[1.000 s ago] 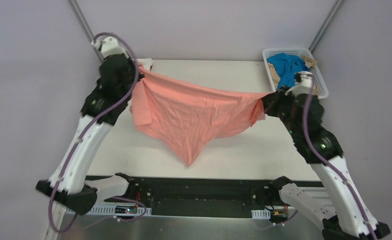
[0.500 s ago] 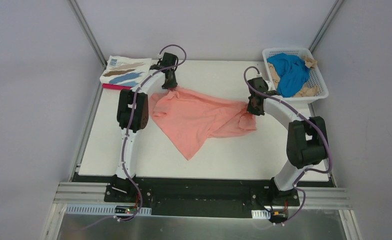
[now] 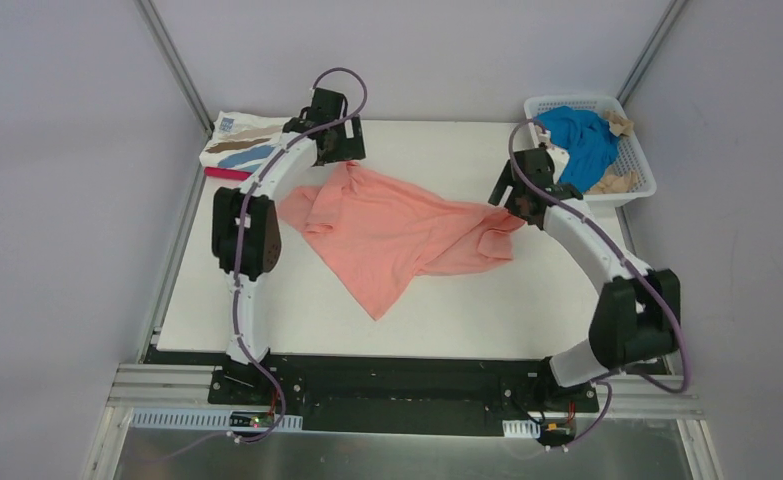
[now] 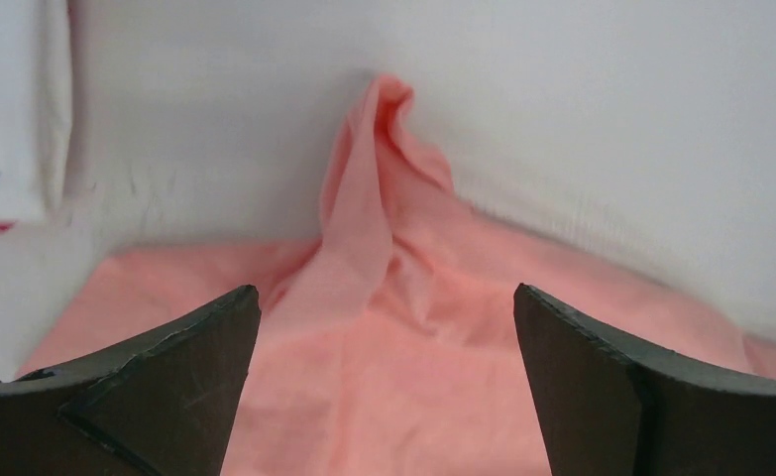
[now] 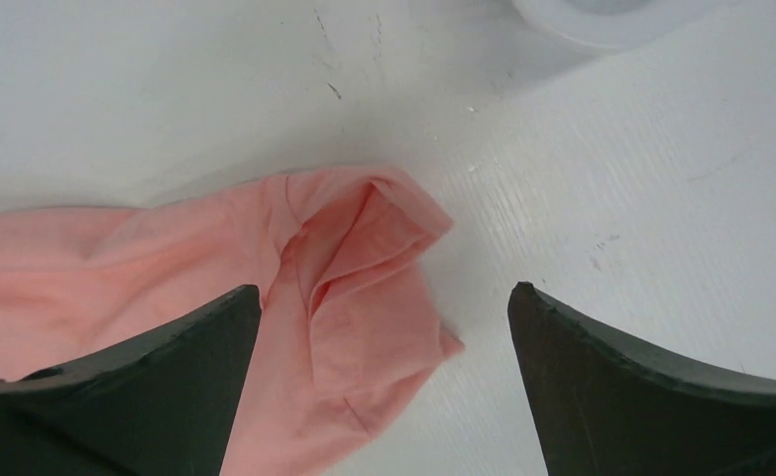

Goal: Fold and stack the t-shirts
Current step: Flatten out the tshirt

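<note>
The salmon-pink t-shirt (image 3: 392, 232) lies rumpled and spread across the middle of the table. My left gripper (image 3: 343, 155) hovers open above its far left corner, and a raised fold of the pink cloth (image 4: 364, 248) shows between the fingers. At the shirt's right end my right gripper (image 3: 514, 203) is open too, over a bunched corner (image 5: 354, 288). Neither holds anything. A folded white t-shirt with brown and blue strokes (image 3: 249, 145) rests on a magenta one (image 3: 223, 173) at the back left.
A white lattice basket (image 3: 639, 182) stands at the back right corner and holds a bright blue t-shirt (image 3: 579, 138) and a tan one (image 3: 615, 182). Its rim (image 5: 602, 18) lies just beyond my right gripper. Grey walls enclose the table.
Both grippers opened and let go of the pink shirt, which had been held stretched in the air. It now lies on the table, and both grippers have moved lower and hover over its ends.
</note>
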You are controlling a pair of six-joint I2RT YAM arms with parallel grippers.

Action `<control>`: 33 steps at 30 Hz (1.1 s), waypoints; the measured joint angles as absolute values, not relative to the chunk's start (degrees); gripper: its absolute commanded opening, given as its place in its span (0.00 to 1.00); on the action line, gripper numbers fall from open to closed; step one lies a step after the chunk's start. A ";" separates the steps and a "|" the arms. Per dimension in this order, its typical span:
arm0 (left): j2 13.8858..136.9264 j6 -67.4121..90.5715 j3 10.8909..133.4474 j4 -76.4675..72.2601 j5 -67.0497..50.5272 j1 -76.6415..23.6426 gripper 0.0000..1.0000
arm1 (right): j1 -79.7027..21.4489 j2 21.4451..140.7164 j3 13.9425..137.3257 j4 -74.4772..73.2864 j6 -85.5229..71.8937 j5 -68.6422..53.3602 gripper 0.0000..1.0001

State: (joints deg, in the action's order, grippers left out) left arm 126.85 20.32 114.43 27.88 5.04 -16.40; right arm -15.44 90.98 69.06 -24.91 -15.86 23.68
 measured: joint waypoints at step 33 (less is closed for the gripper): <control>97.38 43.46 59.51 30.00 5.26 -50.85 0.69 | -13.15 62.92 48.88 -23.33 -25.08 19.68 0.99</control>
